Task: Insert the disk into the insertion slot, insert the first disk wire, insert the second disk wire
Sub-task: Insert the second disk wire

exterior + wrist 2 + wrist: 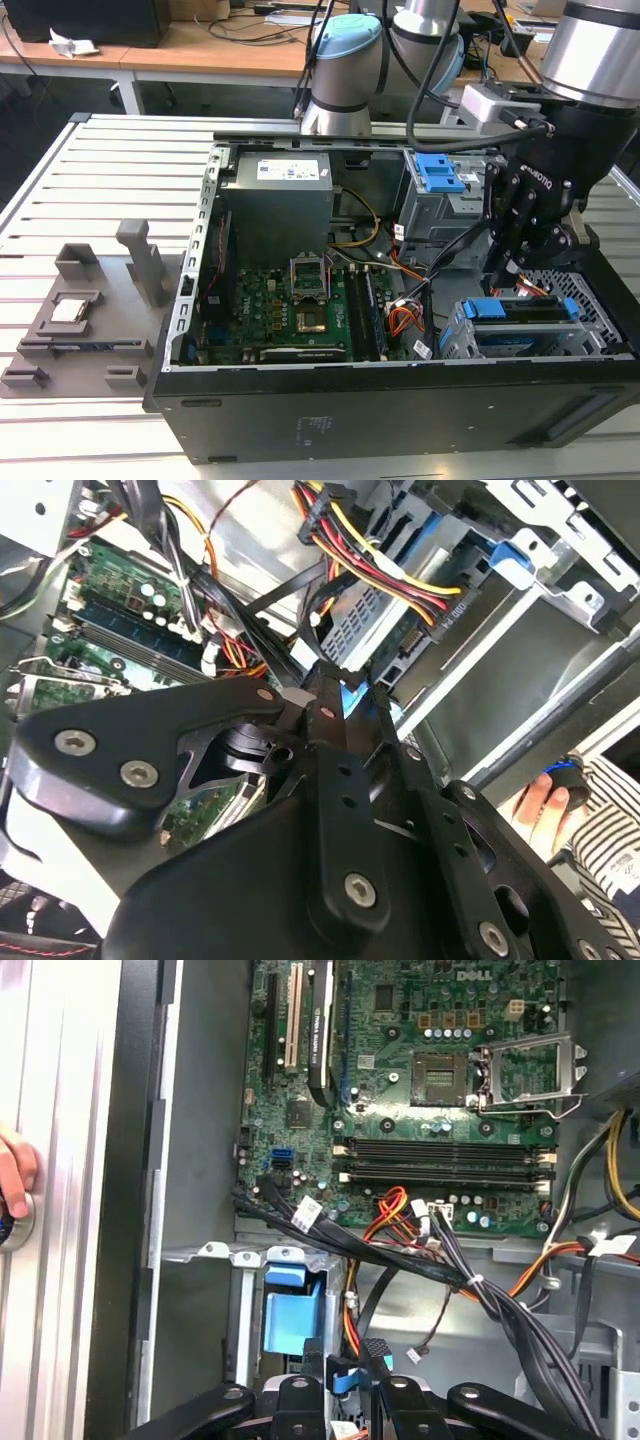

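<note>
The gripper hangs inside the open computer case, fingers part open and holding nothing yet. Just below, the disk with its blue carrier sits in the insertion slot.

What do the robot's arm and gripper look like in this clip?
The arm is a thick silver-grey tube with pale blue caps on its joints; black cables run along it, and a small white box sits near the wrist. The gripper is matt black with chunky linked fingers, silver screw heads and small white lettering on the body.
</note>
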You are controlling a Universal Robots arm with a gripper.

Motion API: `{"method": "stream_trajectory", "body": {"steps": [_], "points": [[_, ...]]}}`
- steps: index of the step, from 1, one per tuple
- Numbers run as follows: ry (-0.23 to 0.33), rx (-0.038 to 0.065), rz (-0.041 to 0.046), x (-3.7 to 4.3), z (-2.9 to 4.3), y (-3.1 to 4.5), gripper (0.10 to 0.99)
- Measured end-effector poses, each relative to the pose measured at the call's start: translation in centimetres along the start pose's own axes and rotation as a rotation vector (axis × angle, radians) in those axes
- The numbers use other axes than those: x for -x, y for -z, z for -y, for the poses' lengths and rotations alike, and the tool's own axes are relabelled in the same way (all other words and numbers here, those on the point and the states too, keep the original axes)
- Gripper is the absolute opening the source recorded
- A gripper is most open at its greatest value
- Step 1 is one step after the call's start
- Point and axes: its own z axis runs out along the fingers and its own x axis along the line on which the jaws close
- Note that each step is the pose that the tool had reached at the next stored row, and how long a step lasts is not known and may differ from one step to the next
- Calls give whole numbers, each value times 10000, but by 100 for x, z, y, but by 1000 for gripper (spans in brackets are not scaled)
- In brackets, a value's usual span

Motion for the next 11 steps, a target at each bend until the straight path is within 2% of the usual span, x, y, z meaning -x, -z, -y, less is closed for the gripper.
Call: {"method": "stream_trajectory", "body": {"steps": [5, 9, 11], "points": [[-16, 17, -270, -42, -2, -19, 282], [-21, 24, -381, -101, -4, -36, 282], [-21, 24, -381, -113, -4, -39, 282]]}}
